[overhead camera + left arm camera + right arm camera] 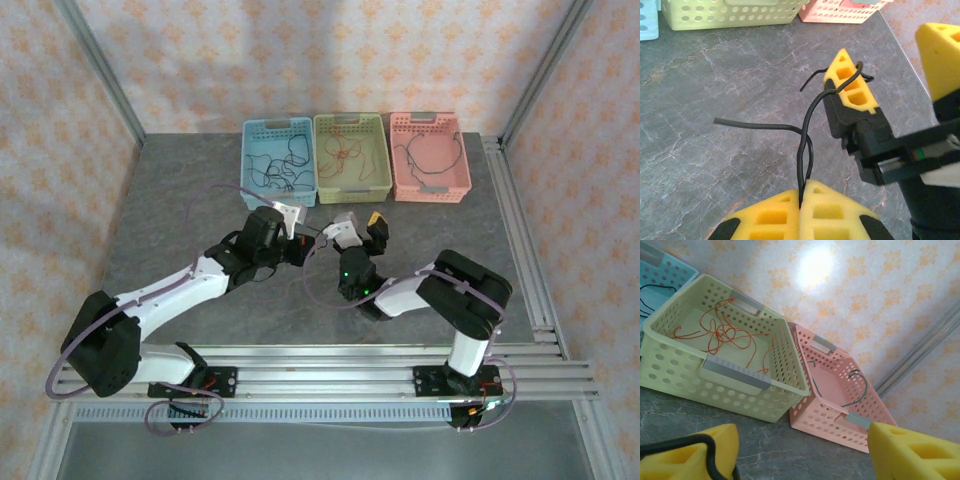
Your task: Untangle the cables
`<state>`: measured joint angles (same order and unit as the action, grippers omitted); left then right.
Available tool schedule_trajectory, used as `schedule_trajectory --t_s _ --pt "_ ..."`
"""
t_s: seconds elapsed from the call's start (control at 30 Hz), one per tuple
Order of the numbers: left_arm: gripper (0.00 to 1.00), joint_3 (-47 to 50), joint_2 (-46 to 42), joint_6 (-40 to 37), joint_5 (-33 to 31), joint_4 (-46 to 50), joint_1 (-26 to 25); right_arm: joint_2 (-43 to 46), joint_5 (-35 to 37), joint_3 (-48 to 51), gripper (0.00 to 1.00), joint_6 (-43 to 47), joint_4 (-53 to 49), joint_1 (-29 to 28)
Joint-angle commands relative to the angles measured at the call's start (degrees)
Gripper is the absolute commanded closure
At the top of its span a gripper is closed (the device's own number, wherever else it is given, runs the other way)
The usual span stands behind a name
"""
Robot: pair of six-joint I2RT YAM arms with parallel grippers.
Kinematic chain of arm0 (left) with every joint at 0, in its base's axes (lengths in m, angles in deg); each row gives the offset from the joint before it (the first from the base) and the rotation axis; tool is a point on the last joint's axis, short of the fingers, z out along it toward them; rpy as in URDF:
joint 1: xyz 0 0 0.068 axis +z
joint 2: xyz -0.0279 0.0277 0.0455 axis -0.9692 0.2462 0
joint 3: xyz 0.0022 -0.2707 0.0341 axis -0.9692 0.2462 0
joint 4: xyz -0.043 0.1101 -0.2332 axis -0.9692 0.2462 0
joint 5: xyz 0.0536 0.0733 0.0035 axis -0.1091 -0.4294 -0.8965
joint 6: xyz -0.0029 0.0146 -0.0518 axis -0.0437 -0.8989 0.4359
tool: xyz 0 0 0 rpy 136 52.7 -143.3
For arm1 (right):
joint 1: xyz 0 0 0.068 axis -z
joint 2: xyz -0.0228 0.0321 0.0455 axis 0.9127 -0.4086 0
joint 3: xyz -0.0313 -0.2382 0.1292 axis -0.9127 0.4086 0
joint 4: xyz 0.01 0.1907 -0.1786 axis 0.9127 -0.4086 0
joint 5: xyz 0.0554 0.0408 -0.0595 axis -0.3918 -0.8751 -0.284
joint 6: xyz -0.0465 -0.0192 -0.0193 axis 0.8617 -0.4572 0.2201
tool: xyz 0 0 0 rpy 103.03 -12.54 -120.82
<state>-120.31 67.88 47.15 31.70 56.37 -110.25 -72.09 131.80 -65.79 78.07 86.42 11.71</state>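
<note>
At mid-table, just short of three plastic baskets, the left gripper (802, 192) has its yellow foam fingers pressed together on a thin black cable (807, 115); the cable's two strands rise from that pinch, twisted once round each other above the grey marbled tabletop (715, 175); one strand trails left to a free end, the other hooks over a fingertip of the right gripper (802, 447), whose fingers are spread wide with nothing between them; behind, more black cables (280, 165) lie in the blue basket (248, 160), red-orange cables (725, 335) in the yellow-green basket (715, 385), and one dark cable (855, 385) in the pink basket (825, 420); the pinched wire looks very light and limp, yet springy enough to keep its curve, and smooth enough to slide through foam; the likeliest hold is on the loose strand just above the crossing, drawn sideways gently, since a hard pull could tighten the twist.
</note>
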Motion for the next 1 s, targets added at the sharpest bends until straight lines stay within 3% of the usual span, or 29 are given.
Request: schedule_trajectory --t_s 0.0,0.17,0.3,0.4,0.57,0.73,0.9,0.97 --pt "1.0 0.3 -2.1 -0.7 -2.7 4.2 0.1 1.3 8.0 -1.2 0.28 4.8 5.0 -0.9" --pt "1.0 0.3 -3.2 -1.4 -3.7 5.3 0.1 9.8 3.7 -1.1 0.32 -9.4 -18.1 -0.1" --pt "1.0 0.5 -4.0 -2.1 -4.2 5.9 0.2 22.3 -8.4 -1.3 0.43 -32.2 -45.9 6.0" --pt "1.0 0.3 -4.0 -2.4 -4.3 6.5 0.1 28.3 -15.8 0.4 0.44 -39.8 -52.2 10.8" --pt "1.0 -0.2 -4.4 -3.2 -5.2 7.9 0.2 32.0 -18.8 2.6 0.41 -41.0 -52.1 13.8" --pt "1.0 -0.2 -5.8 -3.8 -7.0 9.4 0.2 27.8 -14.0 8.1 0.41 -28.2 -36.0 14.1" --pt "1.0 -0.7 -6.0 -3.5 -4.4 9.4 0.2 18.5 -11.8 10.0 0.44 -16.0 -17.9 14.0" --pt "1.0 -0.9 -6.2 -3.5 -4.1 9.9 0.2 17.8 -12.3 8.5 0.44 -15.4 -21.0 14.0"
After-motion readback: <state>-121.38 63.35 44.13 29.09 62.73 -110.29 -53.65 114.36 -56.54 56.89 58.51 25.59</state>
